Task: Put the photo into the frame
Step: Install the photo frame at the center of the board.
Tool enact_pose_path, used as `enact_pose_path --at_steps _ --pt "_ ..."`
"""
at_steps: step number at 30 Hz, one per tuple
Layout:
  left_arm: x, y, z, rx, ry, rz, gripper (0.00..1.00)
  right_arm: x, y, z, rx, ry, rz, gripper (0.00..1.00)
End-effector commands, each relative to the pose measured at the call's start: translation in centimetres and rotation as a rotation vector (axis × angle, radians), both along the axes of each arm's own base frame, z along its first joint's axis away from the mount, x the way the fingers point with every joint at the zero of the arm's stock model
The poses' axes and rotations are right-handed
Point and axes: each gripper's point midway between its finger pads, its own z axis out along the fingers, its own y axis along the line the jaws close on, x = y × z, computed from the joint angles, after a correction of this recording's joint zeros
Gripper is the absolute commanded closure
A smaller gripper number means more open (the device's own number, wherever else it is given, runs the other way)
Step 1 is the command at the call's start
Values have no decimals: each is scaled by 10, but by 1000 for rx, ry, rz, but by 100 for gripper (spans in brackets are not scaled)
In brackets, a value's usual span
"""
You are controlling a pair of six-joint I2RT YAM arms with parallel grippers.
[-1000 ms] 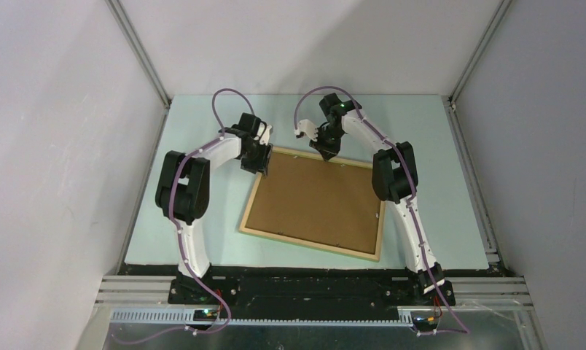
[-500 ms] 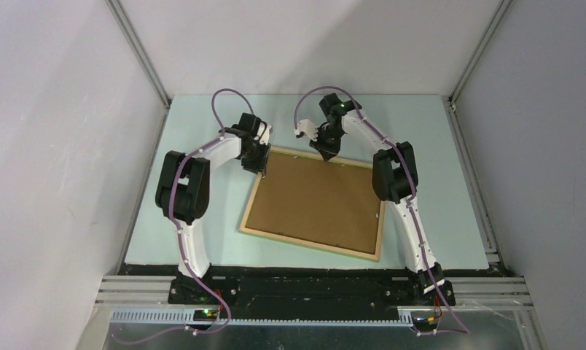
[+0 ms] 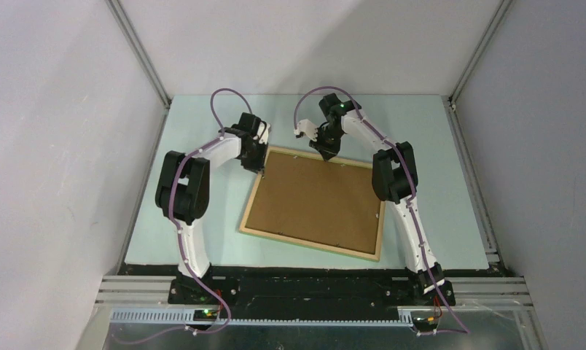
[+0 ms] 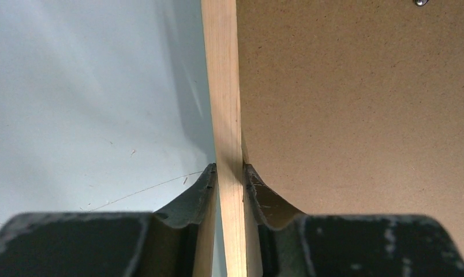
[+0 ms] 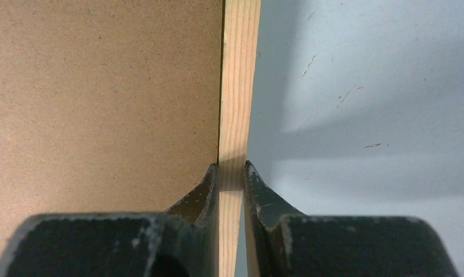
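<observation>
The frame (image 3: pixel 308 246) lies back-up on the pale green mat, its light wood rails around a brown backing board (image 3: pixel 315 200). My left gripper (image 3: pixel 262 168) is at the frame's left rail near the far left corner. In the left wrist view both fingers press the sides of the wooden rail (image 4: pixel 223 86), so the gripper (image 4: pixel 229 170) is shut on it. My right gripper (image 3: pixel 326 157) is on the far rail. In the right wrist view it (image 5: pixel 232 167) is shut on that rail (image 5: pixel 239 75). The photo is hidden.
The mat (image 3: pixel 202 219) shows bare on all sides of the frame. White walls and aluminium posts (image 3: pixel 141 55) enclose the table on the left, right and back. A small metal tab (image 4: pixel 421 2) sits on the backing board.
My left gripper's jaws have come together onto the frame's left rail. The right gripper and the frame have not visibly moved.
</observation>
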Motion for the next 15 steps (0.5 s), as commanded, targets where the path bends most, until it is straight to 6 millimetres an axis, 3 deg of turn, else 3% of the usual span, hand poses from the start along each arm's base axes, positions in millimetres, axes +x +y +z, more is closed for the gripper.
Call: enact_pose_path --at_steps 1,4,8,11,15 --pt "4 0 18 -15 -51 9 77 8 -3 -19 -36 -28 -3 100" --pt "4 1 20 -30 -50 14 72 9 -3 -18 -35 -31 -9 100" --pt "6 5 25 -42 -57 28 56 10 -3 -16 -31 -34 -17 100" --pt "7 8 30 -53 -64 40 43 11 -3 -13 -27 -37 -26 95" --pt "8 15 35 -62 -73 53 35 12 -3 -6 -14 -46 -41 81"
